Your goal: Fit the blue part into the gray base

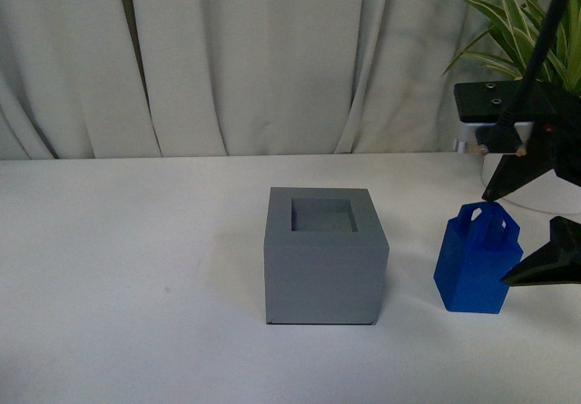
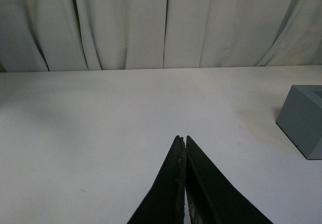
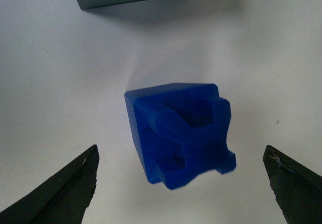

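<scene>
You see right gripper: black fingers spread wide, holding nothing, one either side of bright blue plastic block with loop handle, neither touching it. Block upright on white table, near right of matte gray plastic cube with square top recess, apart. Left gripper: fingers pressed together, empty.

I see a white table filling the foreground. Behind it hangs a pale pleated curtain. A plant with striped green leaves stands at far right.
</scene>
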